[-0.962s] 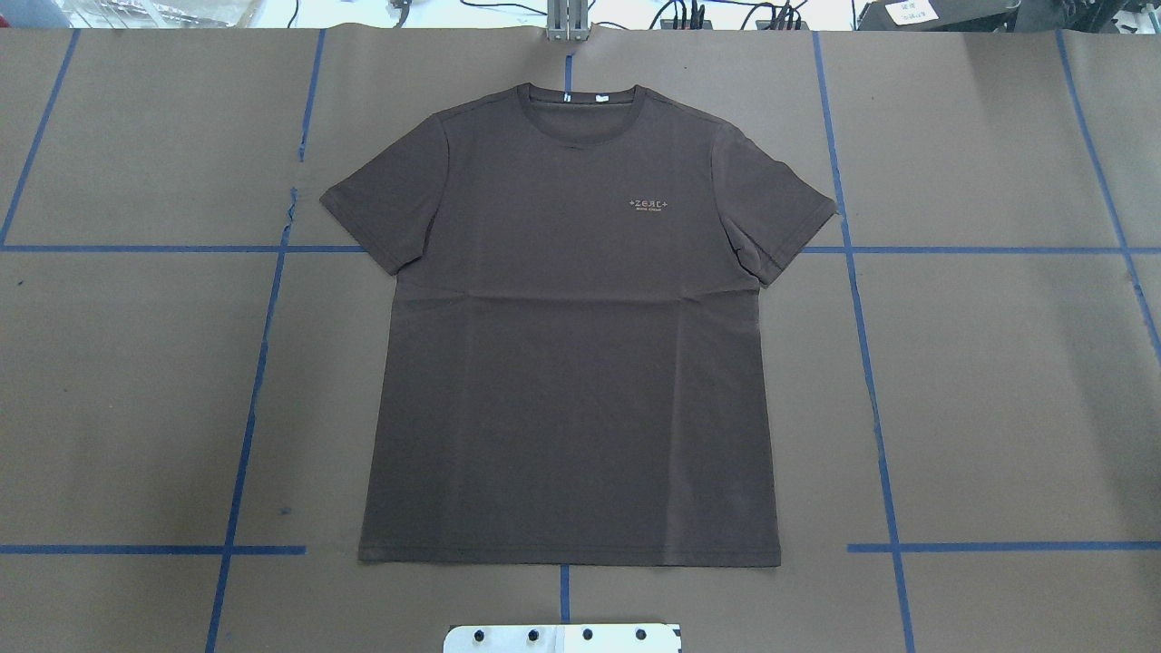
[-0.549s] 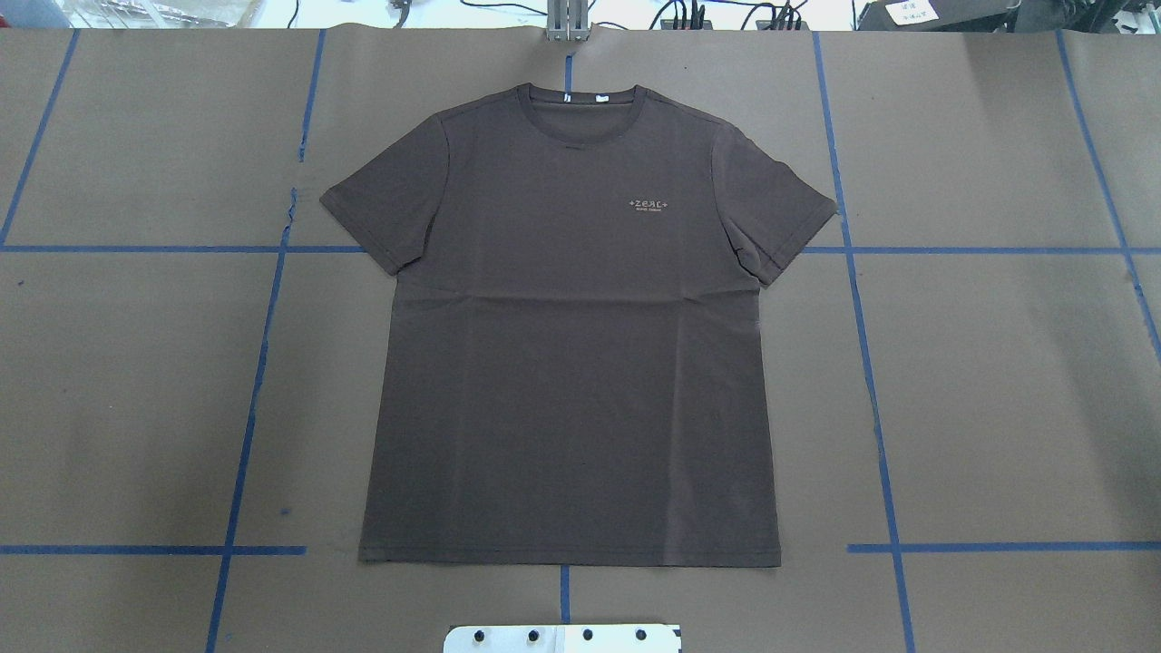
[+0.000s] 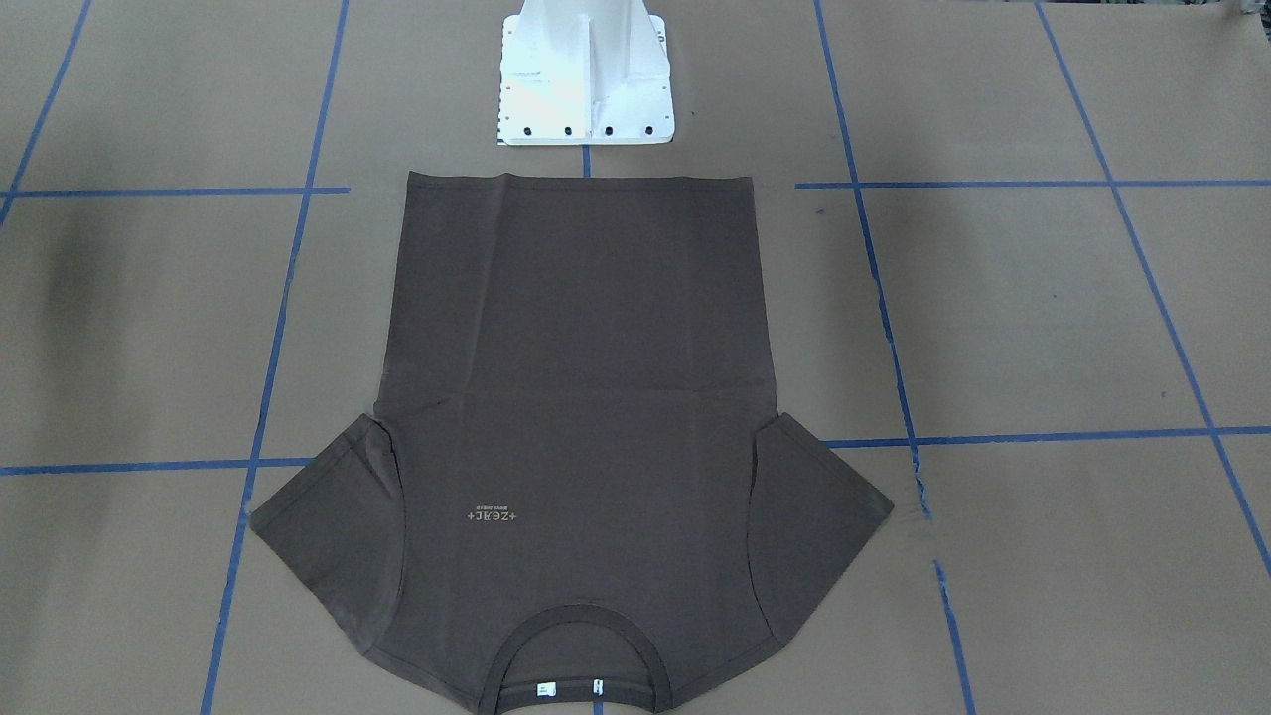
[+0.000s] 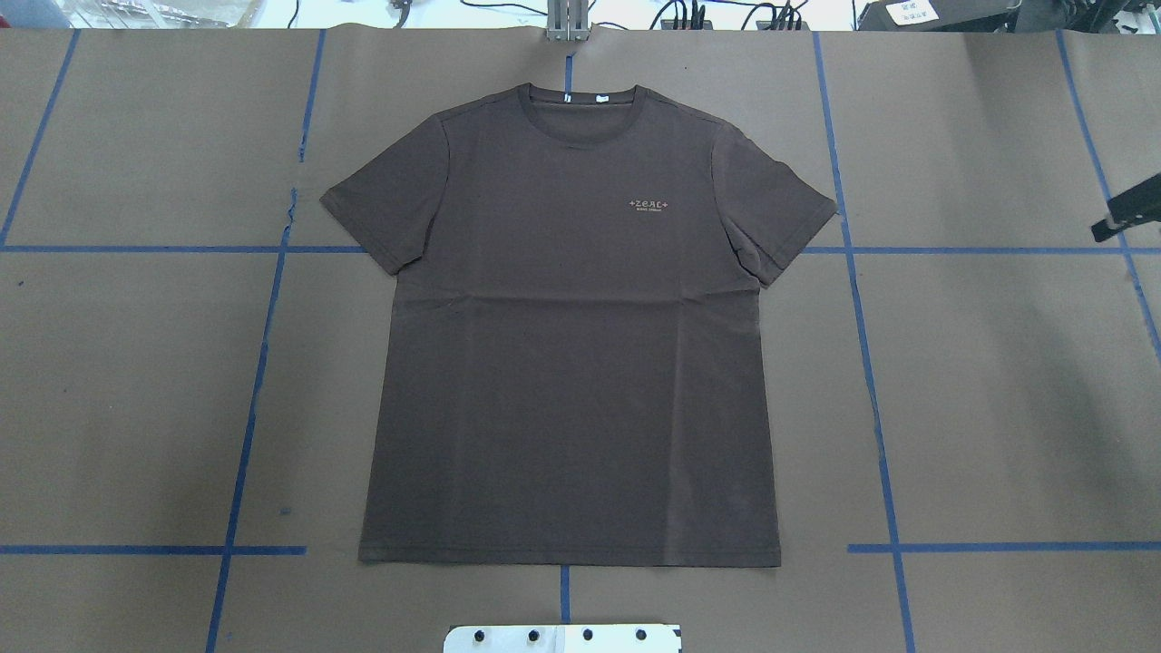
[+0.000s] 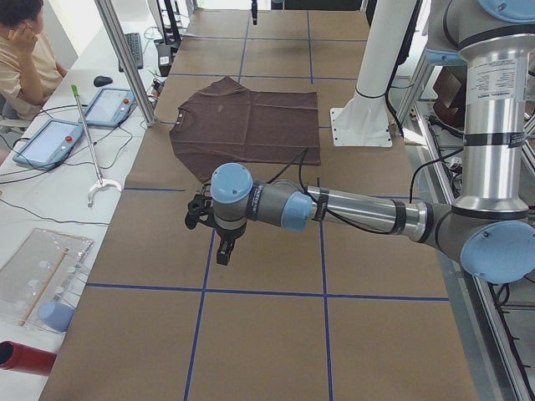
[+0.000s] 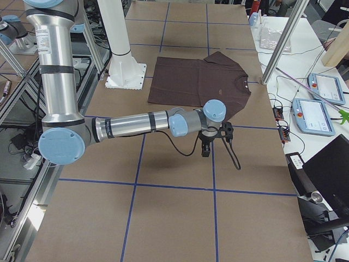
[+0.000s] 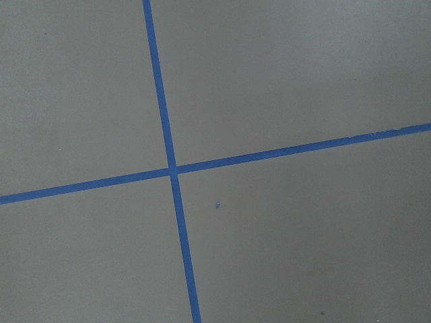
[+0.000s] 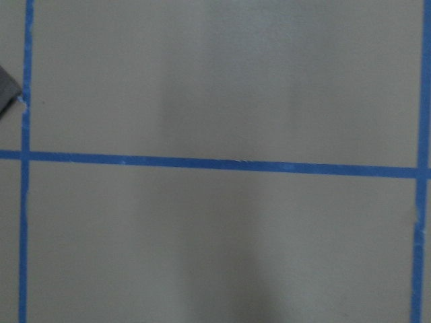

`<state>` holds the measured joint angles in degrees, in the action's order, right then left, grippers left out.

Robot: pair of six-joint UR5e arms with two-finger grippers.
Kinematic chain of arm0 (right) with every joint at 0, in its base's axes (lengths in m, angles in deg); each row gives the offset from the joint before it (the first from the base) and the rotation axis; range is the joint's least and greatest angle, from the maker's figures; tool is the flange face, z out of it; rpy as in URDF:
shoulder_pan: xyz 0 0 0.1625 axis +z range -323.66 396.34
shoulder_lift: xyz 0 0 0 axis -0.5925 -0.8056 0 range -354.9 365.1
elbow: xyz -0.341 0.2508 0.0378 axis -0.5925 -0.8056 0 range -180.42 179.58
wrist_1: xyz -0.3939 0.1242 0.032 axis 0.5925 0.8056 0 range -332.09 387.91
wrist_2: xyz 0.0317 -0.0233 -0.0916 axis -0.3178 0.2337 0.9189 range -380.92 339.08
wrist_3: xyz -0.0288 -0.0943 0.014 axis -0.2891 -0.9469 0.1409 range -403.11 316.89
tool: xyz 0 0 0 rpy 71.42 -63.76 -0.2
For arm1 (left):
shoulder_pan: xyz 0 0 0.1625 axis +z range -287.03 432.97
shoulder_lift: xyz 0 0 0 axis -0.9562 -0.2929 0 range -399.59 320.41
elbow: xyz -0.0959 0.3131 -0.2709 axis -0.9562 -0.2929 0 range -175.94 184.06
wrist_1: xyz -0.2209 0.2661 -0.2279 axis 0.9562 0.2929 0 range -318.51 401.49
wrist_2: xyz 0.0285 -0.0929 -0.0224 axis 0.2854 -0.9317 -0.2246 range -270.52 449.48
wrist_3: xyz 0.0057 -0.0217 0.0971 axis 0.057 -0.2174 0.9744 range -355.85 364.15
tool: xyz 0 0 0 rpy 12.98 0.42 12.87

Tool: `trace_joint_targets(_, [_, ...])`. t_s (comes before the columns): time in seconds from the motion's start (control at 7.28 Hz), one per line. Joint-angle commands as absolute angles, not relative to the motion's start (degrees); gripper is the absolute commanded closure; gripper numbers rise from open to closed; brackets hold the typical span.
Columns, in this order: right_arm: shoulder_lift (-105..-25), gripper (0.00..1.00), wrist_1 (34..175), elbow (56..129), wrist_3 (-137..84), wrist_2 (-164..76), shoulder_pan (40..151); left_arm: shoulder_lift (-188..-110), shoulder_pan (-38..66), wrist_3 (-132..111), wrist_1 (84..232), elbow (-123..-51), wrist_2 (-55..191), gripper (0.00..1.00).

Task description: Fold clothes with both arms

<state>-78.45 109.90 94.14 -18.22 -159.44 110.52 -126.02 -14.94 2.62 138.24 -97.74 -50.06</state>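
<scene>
Left pincer (image 5: 223, 251) and right pincer (image 6: 205, 150) hang over the table (image 4: 998, 408); both are open. The shirt (image 4: 571, 363) is dark brown and lies flat, logo up and sleeves spread. Overhead, the frame edge cuts off the right pincer. Each pincer is well beyond a sleeve of the shirt.
</scene>
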Motion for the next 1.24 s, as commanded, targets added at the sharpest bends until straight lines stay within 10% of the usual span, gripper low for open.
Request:
trace_joint_targets(0.0, [-67.46, 0.1, 100.39, 87.33, 7.05, -151.07, 99.85, -125.73, -14.92, 2.74, 142.18, -97.11, -51.24, 0.0])
trace_joint_targets(1.1, [-52.65, 0.34, 90.76, 67.7, 25.71, -140.37, 90.13, -125.81, -14.66, 2.48, 143.62, -97.36, -51.24, 0.0])
